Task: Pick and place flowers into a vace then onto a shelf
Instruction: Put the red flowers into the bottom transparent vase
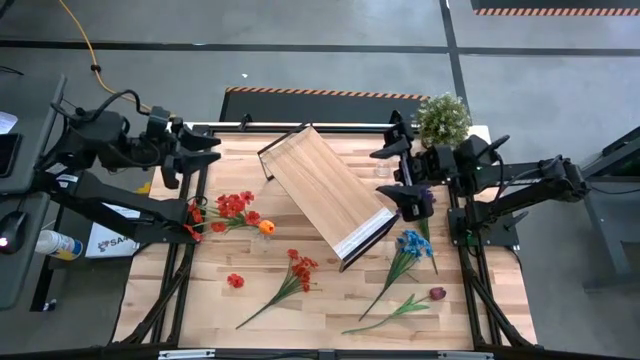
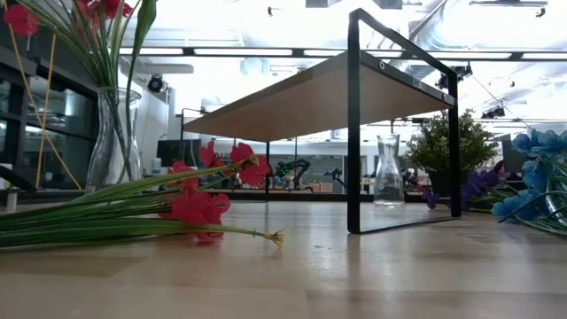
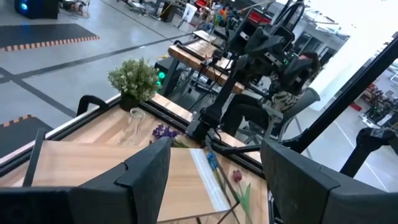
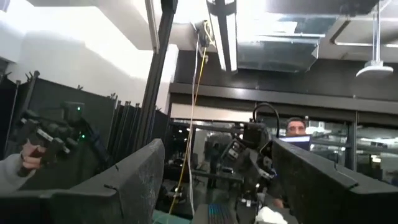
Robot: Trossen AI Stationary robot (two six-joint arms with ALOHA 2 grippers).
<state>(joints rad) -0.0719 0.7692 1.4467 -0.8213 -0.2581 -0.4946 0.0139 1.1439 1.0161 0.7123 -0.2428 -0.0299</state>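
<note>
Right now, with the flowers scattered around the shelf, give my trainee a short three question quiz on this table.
1. True or false: the shelf lies square to the table's edges.
2. Which loose flower on the table lies nearest the right gripper?
A. the blue flower
B. the orange flower
C. the lone red bloom
3. Fill in: a bunch of red flowers already stands in a clear glass ____ on the left side.

Key
1. False; it sits at an angle.
2. A.
3. vase.

Both the right gripper and the left gripper hover with fingers open, holding nothing.
</note>
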